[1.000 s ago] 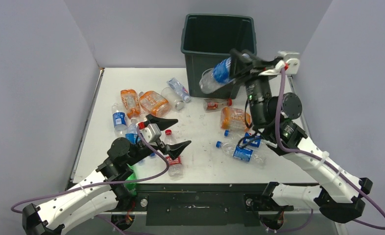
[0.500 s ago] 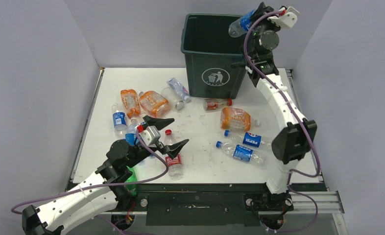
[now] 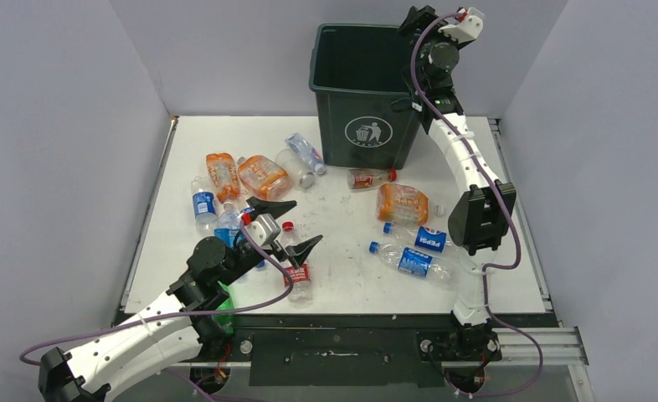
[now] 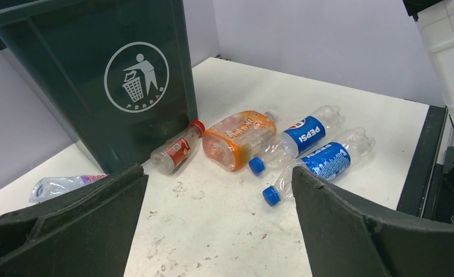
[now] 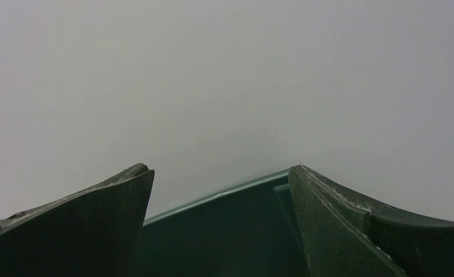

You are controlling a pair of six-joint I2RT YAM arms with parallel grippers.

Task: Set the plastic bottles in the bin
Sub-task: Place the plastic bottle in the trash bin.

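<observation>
Jaws apart, the right pincer [image 3: 413, 18] stands over the far right corner of the bin [image 3: 367, 138] in the overhead view, and it holds nothing. Half a second ago a blue-labelled bottle was clamped in it at this same spot. That bottle has most likely dropped inside, though the dark interior shows no trace of it. The left pincer [image 3: 290, 228] hovers spread wide over the near left part of the tabletop [image 3: 342, 285], above a red-capped bottle [image 3: 296, 280], much as it did before. The remaining plastic bottles [image 3: 263, 176] lie scattered from the tabletop's left edge to the bin's foot.

From the left wrist, the left pincer [image 4: 219, 231] is open and empty. Ahead lie an orange bottle [image 4: 236, 138] and two Pepsi bottles [image 4: 308, 134], close to the bin [image 4: 86, 104].

From the right wrist, the right pincer [image 5: 222, 190] gapes, with only the bin [image 5: 213, 242] showing between its tips.

One bottle counts as delivered, by my judgement. Many are left, so the right arm probably needs to return to the tabletop for another.
</observation>
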